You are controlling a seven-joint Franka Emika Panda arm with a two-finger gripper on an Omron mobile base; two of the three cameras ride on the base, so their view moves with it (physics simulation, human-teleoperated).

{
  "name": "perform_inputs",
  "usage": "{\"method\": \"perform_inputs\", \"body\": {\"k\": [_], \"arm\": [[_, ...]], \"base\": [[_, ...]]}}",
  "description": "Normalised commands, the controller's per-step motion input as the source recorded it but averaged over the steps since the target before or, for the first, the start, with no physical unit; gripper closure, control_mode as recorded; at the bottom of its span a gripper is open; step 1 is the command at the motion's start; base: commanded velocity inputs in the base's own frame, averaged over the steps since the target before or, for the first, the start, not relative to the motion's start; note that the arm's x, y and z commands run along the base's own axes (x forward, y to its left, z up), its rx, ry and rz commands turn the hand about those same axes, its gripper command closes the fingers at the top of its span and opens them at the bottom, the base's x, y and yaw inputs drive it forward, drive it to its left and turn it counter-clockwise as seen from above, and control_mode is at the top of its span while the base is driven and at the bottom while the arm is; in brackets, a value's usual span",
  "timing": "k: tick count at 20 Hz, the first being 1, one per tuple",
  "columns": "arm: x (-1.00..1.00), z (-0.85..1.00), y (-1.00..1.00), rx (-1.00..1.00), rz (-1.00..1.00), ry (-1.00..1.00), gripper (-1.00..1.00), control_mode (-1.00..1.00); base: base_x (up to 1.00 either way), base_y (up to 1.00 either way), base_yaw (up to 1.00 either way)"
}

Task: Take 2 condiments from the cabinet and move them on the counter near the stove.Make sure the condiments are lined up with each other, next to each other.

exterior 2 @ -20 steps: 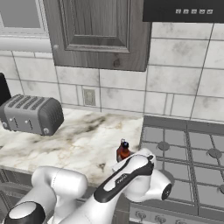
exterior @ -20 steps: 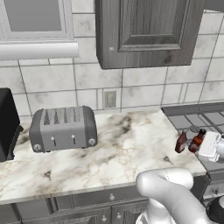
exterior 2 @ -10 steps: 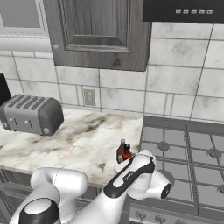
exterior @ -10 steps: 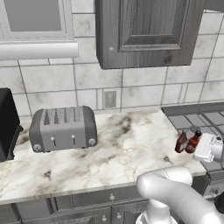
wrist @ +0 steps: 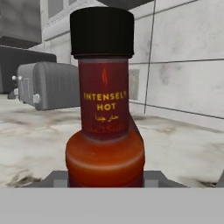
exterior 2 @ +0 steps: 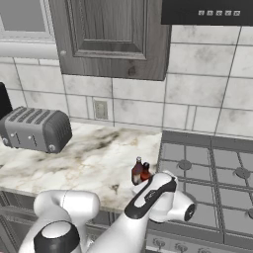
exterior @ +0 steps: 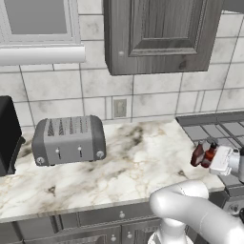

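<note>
My gripper is shut on the slim red condiment bottle with a black cap, held upright at the right end of the marble counter. Close on its left stands the squat dark red-brown condiment bottle. In the right base view both bottles, dark and red, stand side by side just left of the stove, with the gripper in front of them. The hand view has the red bottle up close between the fingers. The grey cabinet above has its door shut.
A silver toaster sits on the counter's left part, with a black toaster oven at the far left edge. A wall outlet is on the tiled backsplash. The black range hood hangs over the stove.
The gripper has carried the red bottle leftward, closing the gap to the dark bottle. The dark bottle and the base have stayed put.
</note>
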Motion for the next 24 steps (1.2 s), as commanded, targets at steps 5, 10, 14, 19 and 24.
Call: {"method": "perform_inputs", "body": {"k": [5, 10, 14, 19, 24], "arm": [[0.0, -0.16, -0.07, 0.0, 0.0, 0.02, 1.0, -1.0], [0.04, -0.16, 0.0, 0.0, 0.0, 0.0, 1.0, -1.0], [0.12, -0.07, 0.0, 0.0, 0.0, 0.0, 1.0, -1.0], [0.11, -0.04, 0.0, 0.0, 0.0, 0.0, 1.0, -1.0], [0.01, -0.06, 0.0, 0.0, 0.0, 0.0, 1.0, -1.0]], "base": [[0.0, 0.0, 0.0], [0.0, 0.0, 0.0], [0.0, 0.0, 0.0], [0.0, 0.0, 0.0], [0.0, 0.0, 0.0]]}}
